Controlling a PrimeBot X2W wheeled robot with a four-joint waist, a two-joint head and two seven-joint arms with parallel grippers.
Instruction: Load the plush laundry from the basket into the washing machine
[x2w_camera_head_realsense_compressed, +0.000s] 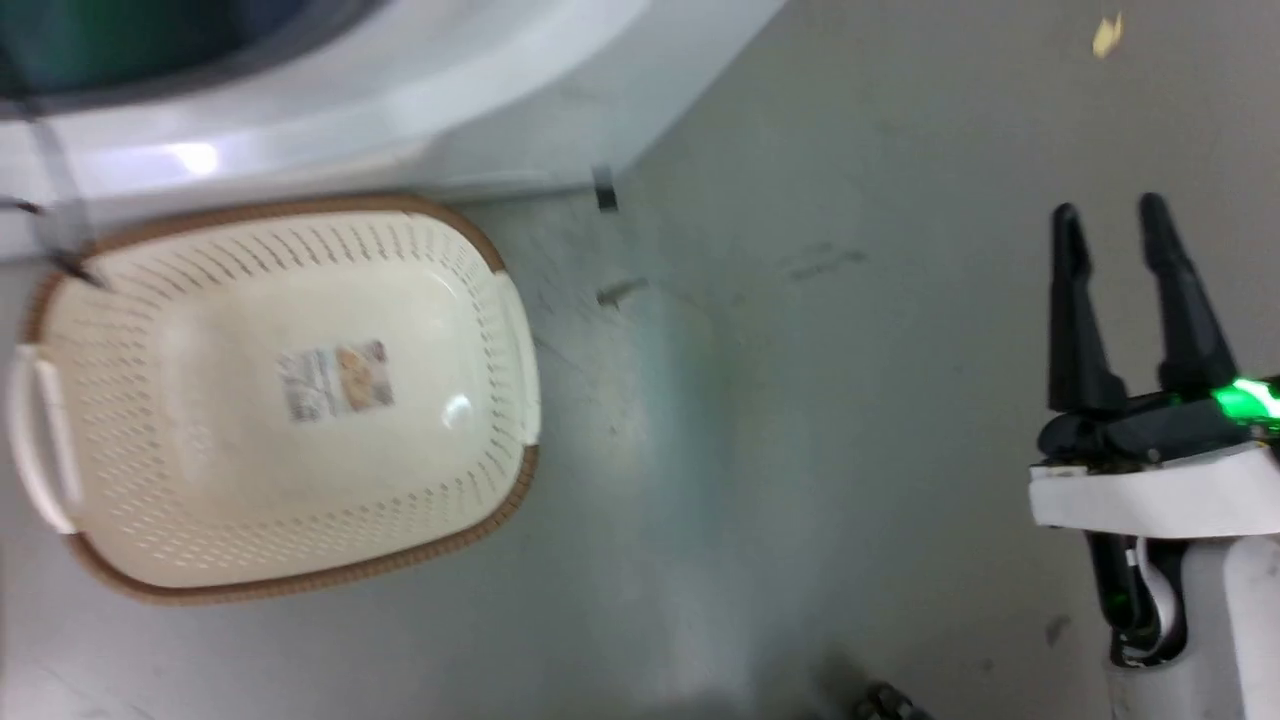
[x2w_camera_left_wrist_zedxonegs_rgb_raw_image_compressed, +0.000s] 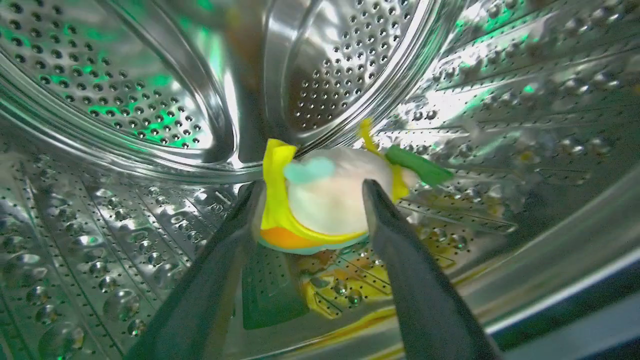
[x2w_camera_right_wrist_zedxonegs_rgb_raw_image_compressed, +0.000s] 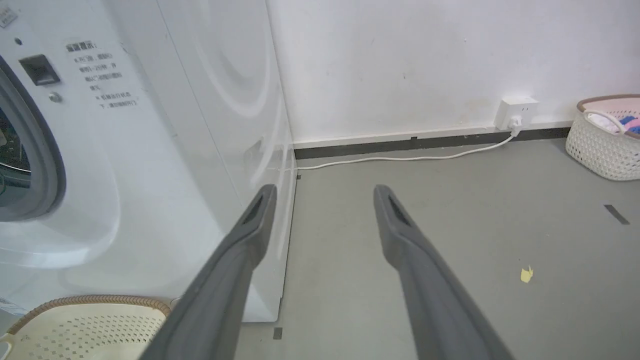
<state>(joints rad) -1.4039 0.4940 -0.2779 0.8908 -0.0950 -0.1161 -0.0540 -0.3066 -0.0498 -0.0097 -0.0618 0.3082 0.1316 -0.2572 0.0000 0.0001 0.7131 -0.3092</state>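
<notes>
1. You look to be at the release. The plush laundry (x2w_camera_left_wrist_zedxonegs_rgb_raw_image_compressed: 325, 200) sits between the tips of your left pincer (x2w_camera_left_wrist_zedxonegs_rgb_raw_image_compressed: 312, 192) and just beyond them. It is low inside the perforated drum (x2w_camera_left_wrist_zedxonegs_rgb_raw_image_compressed: 150, 100) of the washing machine (x2w_camera_right_wrist_zedxonegs_rgb_raw_image_compressed: 175, 125).
2. To finish well, get both fingers clear of the doll before you withdraw. Then back out straight along the fingers' own line.
3. Mind the green tag (x2w_camera_left_wrist_zedxonegs_rgb_raw_image_compressed: 417, 167) jutting past the right-hand finger. I judge that a snag there could drag the doll back toward the door lip below the pincer.
4. The left pincer's fingers stand wide apart and are not squeezing. The left-hand tip sits at the doll's yellow cloth and the right-hand tip crosses in front of its pale body. I cannot tell whether either pad touches it.
5. Your right pincer (x2w_camera_head_realsense_compressed: 1108, 212) is likewise parted and holds nothing. It hangs over the grey floor (x2w_camera_right_wrist_zedxonegs_rgb_raw_image_compressed: 450, 225), with the washer to its left and the basket (x2w_camera_head_realsense_compressed: 300, 205) down to its left.
</notes>
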